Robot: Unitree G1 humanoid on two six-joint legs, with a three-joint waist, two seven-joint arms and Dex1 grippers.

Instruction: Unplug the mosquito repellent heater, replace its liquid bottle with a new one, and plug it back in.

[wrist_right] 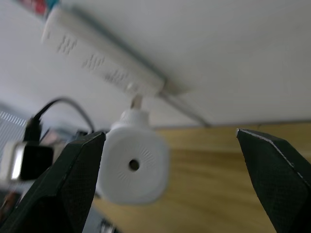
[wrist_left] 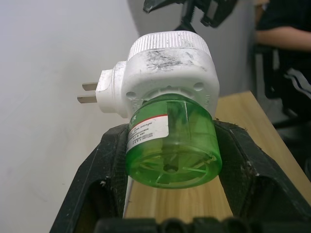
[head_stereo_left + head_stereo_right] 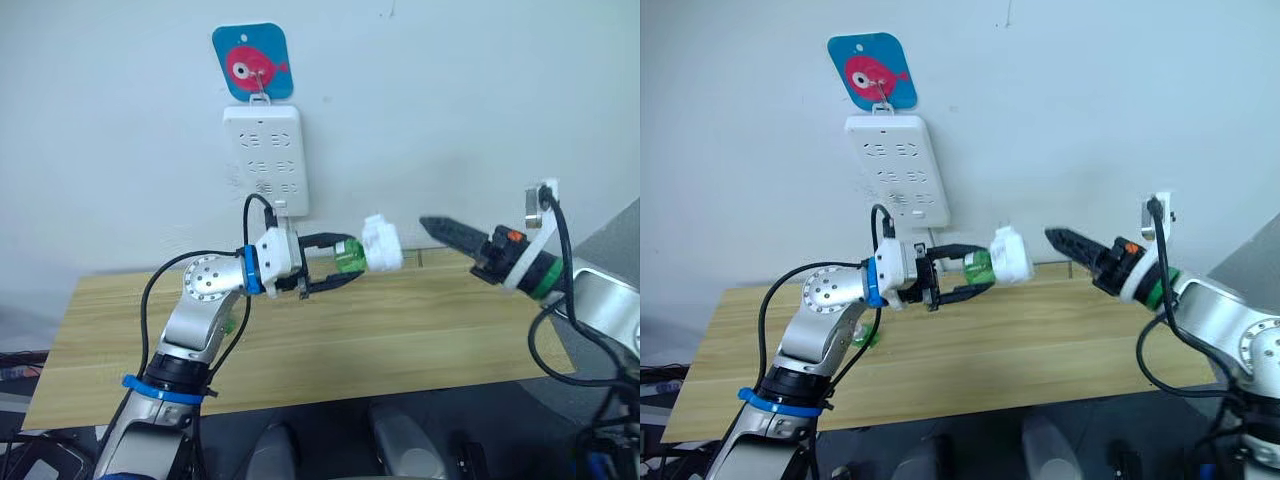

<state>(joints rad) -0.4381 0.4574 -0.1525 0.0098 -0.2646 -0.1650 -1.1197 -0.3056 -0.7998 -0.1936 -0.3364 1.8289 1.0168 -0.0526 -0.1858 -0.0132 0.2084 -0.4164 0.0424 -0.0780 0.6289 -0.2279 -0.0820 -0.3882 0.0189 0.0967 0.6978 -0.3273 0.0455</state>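
Mosquito repellent heater (image 3: 381, 243) is unplugged and held in the air above the wooden table (image 3: 400, 330), between the two grippers and below and to the right of the white power strip (image 3: 263, 160) that hangs on the wall under a blue fish hook plate (image 3: 252, 61). Its green liquid bottle (image 2: 171, 145) is screwed into its underside, and the left gripper (image 3: 335, 267) has its two black fingers (image 2: 97, 165) closed on the sides of that bottle — the heater itself sticks out past the fingertips, turned sideways. In the left wrist view the two metal prongs (image 2: 89, 93) point toward the wall, touching nothing.

The right gripper (image 3: 1065, 240) hangs level with the heater, just beside it and not touching, its tips aimed at the white body. In the right wrist view its fingers (image 1: 73, 184) stand wide apart with nothing between them, and the heater's face with the round hole (image 1: 133, 165) sits near one of them. A small green object (image 3: 866, 336) lies on the table behind the left arm — too hidden to identify.

A person's arm in a dark sleeve (image 2: 282, 24) shows at the far end of the table.
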